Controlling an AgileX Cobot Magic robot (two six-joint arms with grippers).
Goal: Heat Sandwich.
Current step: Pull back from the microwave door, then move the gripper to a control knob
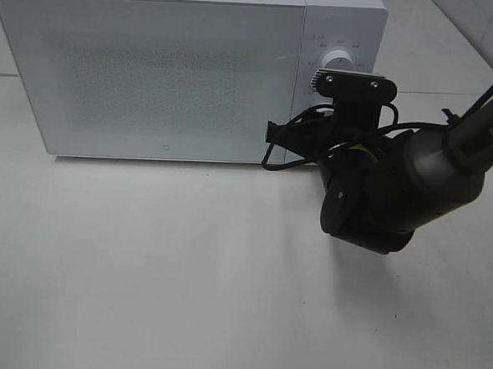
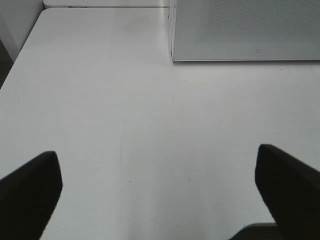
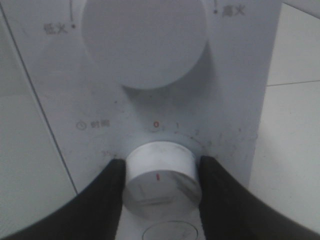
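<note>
The sandwich is out of view in every frame. A white microwave [image 1: 153,70] stands at the back of the table with its door shut. My right gripper [image 3: 160,175] is at the microwave's control panel, and its two dark fingers [image 3: 102,200] press against both sides of the lower white timer knob [image 3: 160,182], whose red mark points toward me. Above it is the larger power knob [image 3: 145,40]. In the exterior high view the right wrist [image 1: 371,192] hides that grip. My left gripper [image 2: 159,195] hangs open over bare table, nothing between its fingers.
The microwave's lower front corner [image 2: 245,50] shows in the left wrist view, ahead of the left gripper. The white table [image 1: 182,281] stretches in front of the microwave. Black cables [image 1: 291,141] loop beside the right wrist near the door's edge.
</note>
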